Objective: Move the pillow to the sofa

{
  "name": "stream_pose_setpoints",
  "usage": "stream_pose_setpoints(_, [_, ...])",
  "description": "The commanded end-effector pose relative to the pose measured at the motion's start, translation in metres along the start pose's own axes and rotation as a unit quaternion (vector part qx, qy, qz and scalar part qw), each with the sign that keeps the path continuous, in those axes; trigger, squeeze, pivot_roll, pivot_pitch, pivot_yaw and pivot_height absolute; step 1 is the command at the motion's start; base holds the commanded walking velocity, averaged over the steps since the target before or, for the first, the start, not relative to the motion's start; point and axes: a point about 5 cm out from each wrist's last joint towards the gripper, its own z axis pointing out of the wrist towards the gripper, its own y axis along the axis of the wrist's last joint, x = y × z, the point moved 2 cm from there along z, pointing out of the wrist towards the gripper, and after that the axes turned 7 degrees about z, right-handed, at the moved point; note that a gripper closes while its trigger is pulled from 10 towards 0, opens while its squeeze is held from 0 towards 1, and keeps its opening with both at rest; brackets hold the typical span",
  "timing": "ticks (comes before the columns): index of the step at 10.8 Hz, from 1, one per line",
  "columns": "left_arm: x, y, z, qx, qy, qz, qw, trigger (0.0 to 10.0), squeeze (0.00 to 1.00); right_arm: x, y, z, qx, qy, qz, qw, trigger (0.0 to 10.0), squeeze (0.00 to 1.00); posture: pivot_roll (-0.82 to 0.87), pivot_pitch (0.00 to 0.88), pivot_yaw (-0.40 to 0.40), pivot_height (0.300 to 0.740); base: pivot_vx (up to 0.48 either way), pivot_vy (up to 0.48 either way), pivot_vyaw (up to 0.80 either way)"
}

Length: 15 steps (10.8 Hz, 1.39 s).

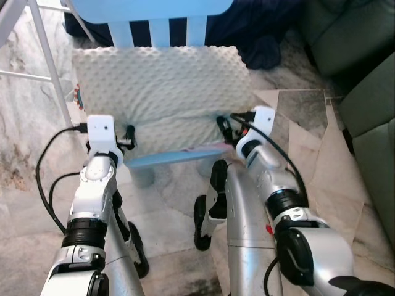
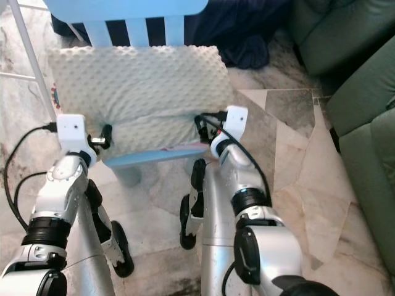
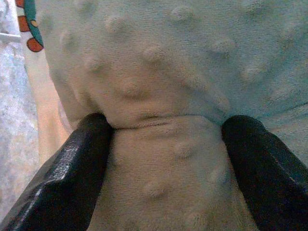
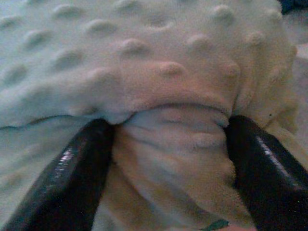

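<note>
The pillow [image 1: 162,92], cream-white with a raised dot texture, lies on the seat of a light blue chair [image 1: 170,28]. The chair's slatted back rises behind the pillow, and the front edge of the blue seat shows just below the pillow's near edge. A small coloured label is visible at the pillow's left end.

The left gripper [image 1: 129,137] is at the pillow's near edge, toward its left end. In the left wrist view, both black fingers [image 3: 72,168] press into the fabric from either side, and a bunched fold of the pillow fills the space between them. The left gripper is still open, not yet pinching the pillow.

The right gripper [image 1: 223,126] is at the same near edge, toward the pillow's right end. In the right wrist view, its fingers [image 4: 269,173] likewise bracket a gathered fold of the dotted fabric, with fabric touching both inner faces. The right gripper is also still open, not yet pinching the pillow.

The two grippers are well apart along the pillow's near edge.

A green sofa [image 1: 364,92] stands to the robot's right, apart from the chair. A dark blue cloth [image 1: 265,43] lies on the floor between the chair and the sofa. The floor [image 1: 24,123] is pale marbled tile. White metal legs [image 1: 46,55] of a frame stand to the left of the chair.
</note>
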Motion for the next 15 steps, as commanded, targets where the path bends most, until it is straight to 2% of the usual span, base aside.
stream_pose_setpoints(1, [-0.009, -0.039, -0.008, 0.071, -0.019, 0.001, 0.997, 0.0, 0.00, -0.004, -0.030, -0.007, 0.049, -0.007, 0.020, 0.999, 0.0, 0.00, -0.03, 0.459, -0.099, 0.465, 0.000, 0.000, 0.00])
stream_pose_setpoints(2, [-0.009, -0.044, -0.008, 0.078, -0.014, -0.013, 0.997, 0.0, 0.00, -0.008, -0.035, -0.010, 0.052, -0.010, 0.024, 0.998, 0.0, 0.00, -0.03, 0.452, -0.102, 0.465, 0.000, 0.000, 0.00])
stream_pose_setpoints(5, [-0.012, -0.043, -0.003, 0.068, -0.013, -0.016, 0.997, 0.0, 0.00, -0.018, -0.034, -0.011, 0.051, -0.019, 0.035, 0.998, 0.0, 0.00, -0.03, 0.422, -0.111, 0.465, 0.000, 0.000, 0.00])
stream_pose_setpoints(7, [-0.010, -0.034, 0.001, 0.051, -0.008, -0.034, 0.998, 0.0, 0.00, -0.005, -0.026, -0.006, 0.040, 0.010, -0.008, 0.999, 0.0, 0.00, -0.03, 0.416, -0.111, 0.465, 0.000, 0.000, 0.00])
stream_pose_setpoints(11, [-0.015, -0.031, 0.005, 0.047, -0.013, -0.040, 0.998, 0.0, 0.00, -0.011, -0.026, -0.007, 0.038, -0.003, -0.003, 0.999, 0.0, 0.00, -0.05, 0.404, -0.113, 0.465, 0.000, 0.000, 0.00])
stream_pose_setpoints(13, [-0.018, -0.026, 0.010, 0.043, -0.015, -0.041, 0.998, 0.0, 0.00, -0.014, -0.016, -0.005, 0.027, -0.007, -0.010, 1.000, 0.0, 0.00, -0.05, 0.376, -0.110, 0.465, 0.000, 0.000, 0.00])
stream_pose_setpoints(15, [-0.024, -0.023, 0.009, 0.026, -0.019, -0.025, 0.999, 0.0, 0.00, -0.023, -0.008, -0.007, 0.004, -0.015, 0.002, 1.000, 0.0, 0.00, -0.05, 0.330, -0.107, 0.465, 0.000, 0.000, 0.00])
